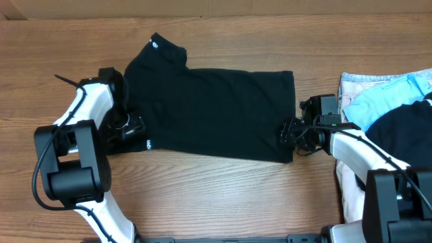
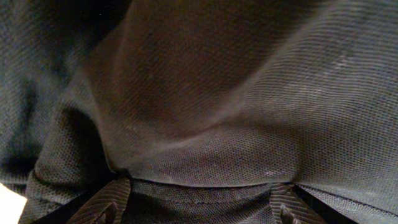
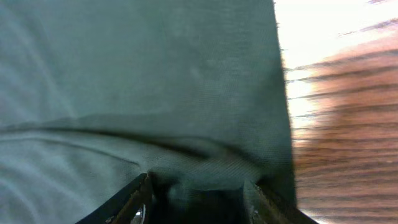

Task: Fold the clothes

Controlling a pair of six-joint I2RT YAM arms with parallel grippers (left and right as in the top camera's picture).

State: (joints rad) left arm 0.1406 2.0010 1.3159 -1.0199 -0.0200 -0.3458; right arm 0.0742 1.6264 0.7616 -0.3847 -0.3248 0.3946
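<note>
The left tool (image 2: 199,202) stands spread wide, its fingers (image 2: 112,199) either side of a slack hem, so it looks released. The right tool (image 3: 199,202) straddles bunched cloth at the opposite edge; whether it pinches I cannot tell. They sit at the two ends of the black T-shirt (image 1: 209,111), which lies flat mid-way across the table (image 1: 223,196), probably so that a fold can be drawn evenly. A light-blue garment (image 1: 385,101) lies aside.

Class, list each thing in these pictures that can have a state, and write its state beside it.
T-shirt: lying flat, looks partly folded.
left gripper: open, at the shirt's left edge, cloth between its fingers.
right gripper: at the shirt's right edge, jaws partly apart around cloth, grip unclear.
light-blue garment: rumpled, in a heap.
other black garment: rumpled, in the same heap.
</note>
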